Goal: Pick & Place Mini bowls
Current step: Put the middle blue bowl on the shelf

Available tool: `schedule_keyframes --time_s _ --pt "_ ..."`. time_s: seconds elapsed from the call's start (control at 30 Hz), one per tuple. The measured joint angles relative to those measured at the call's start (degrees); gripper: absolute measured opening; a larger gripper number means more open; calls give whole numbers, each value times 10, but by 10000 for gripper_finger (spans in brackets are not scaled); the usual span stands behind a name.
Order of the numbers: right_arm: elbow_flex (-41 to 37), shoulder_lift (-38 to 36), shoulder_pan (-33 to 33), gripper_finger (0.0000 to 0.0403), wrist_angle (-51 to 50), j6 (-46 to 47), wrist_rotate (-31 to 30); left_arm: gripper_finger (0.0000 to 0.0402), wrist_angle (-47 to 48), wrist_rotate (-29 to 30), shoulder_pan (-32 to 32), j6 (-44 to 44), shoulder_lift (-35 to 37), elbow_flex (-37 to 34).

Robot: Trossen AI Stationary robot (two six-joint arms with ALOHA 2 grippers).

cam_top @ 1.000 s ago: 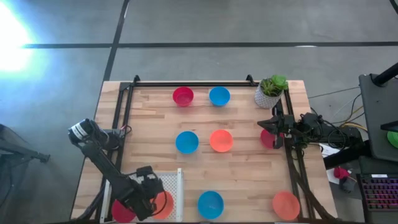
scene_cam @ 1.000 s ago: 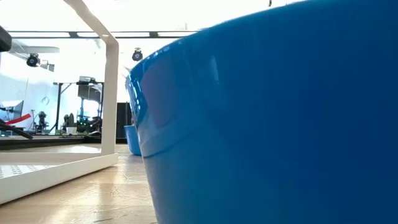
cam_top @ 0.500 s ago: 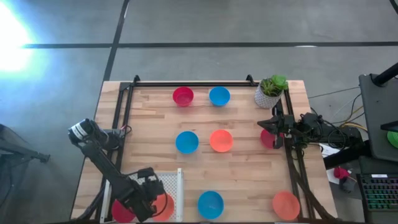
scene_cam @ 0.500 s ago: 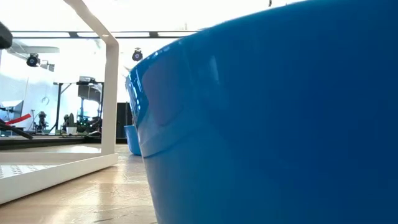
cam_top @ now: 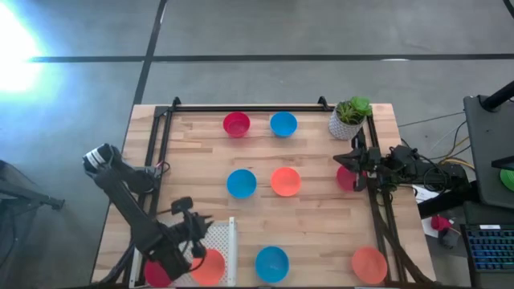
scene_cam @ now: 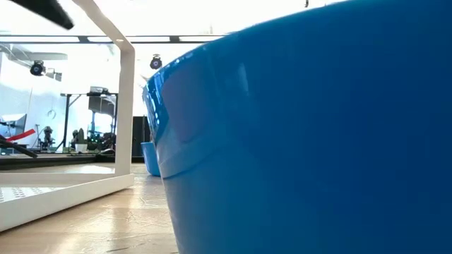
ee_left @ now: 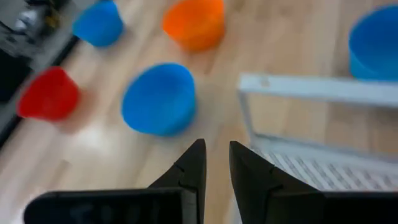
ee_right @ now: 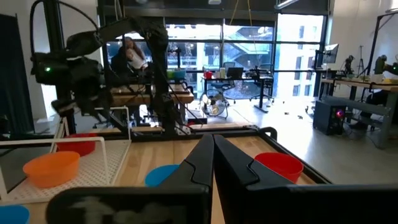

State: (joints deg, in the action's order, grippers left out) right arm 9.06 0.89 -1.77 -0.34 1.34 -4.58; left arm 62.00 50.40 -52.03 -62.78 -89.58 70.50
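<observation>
Nine mini bowls (cam_top: 241,183) show: seven spread over the counter (cam_top: 313,217), an orange bowl (cam_top: 208,266) and a red one in the white rack (cam_top: 225,241) at seven o'clock. Above that rack hangs the left gripper (cam_top: 195,227), jaws slightly apart and empty. At three o'clock the right gripper (cam_top: 350,160) waits, closed on nothing.

A robotics lab or workshop. A wooden worktop (cam_top: 313,217) fitted with a dark metal frame (cam_top: 163,132) stands on a bare grey concrete floor (cam_top: 241,40). Loose cables (cam_top: 438,172) trail off one side toward a keyboard (cam_top: 490,245). The right wrist view looks into a large open room with tall glass windows (ee_right: 249,43), more workbenches (ee_right: 357,84), tripods and equipment stands, and a person (ee_right: 127,56) in the background.
</observation>
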Motion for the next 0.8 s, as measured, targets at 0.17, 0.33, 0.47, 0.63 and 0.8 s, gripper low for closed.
schedule_keyframes --time_s 0.17,0.33,0.47,0.63,0.8 --pt "0 0 0 8 30 2 -1 64 30 61 0 -24 35 -2" --pt "0 4 0 8 59 35 -36 64 68 118 1 -41 68 -4" --pt "0 22 0 8 79 42 -100 64 109 161 2 -65 91 -5" --pt "14 73 0 8 88 43 -104 64 155 202 11 -79 114 -5" --pt "59 155 0 8 87 57 -104 64 170 204 35 -96 137 -8"
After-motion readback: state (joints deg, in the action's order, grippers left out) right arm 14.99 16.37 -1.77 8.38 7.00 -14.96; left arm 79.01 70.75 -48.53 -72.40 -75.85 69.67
